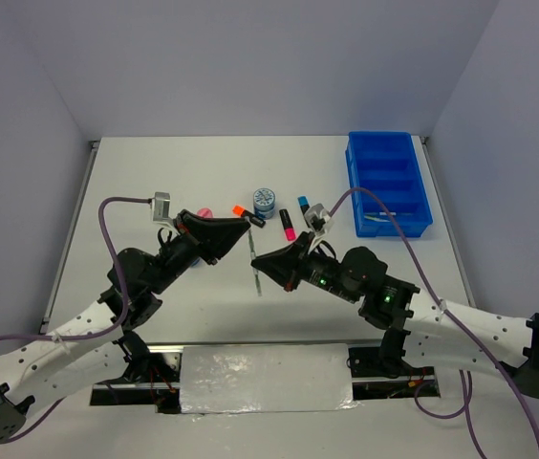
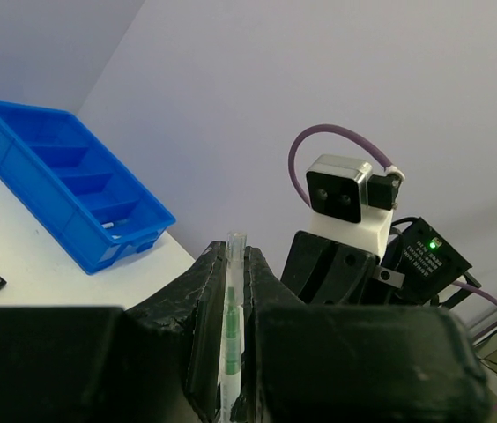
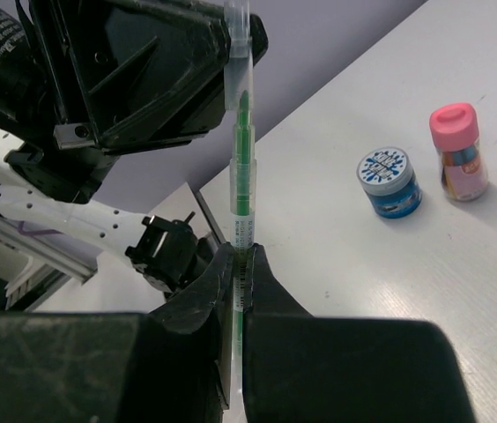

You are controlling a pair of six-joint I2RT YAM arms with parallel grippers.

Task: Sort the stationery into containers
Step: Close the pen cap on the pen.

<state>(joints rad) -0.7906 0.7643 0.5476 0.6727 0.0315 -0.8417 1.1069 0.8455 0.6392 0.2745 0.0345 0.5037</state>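
Observation:
A thin clear pen with a green core is held above the table by both grippers. My left gripper is shut on its far end, as the left wrist view shows. My right gripper is shut on its middle, as the right wrist view shows. The orange, pink and blue-capped highlighters, two blue-white tubs and the pink bottle lie mid-table. The blue tray stands at the far right with a thin pen in its nearest compartment.
One tub and the pink bottle stand upright close together. The tray sits near the table's right edge. The two arms meet nose to nose over the table's middle. Grey walls enclose the table.

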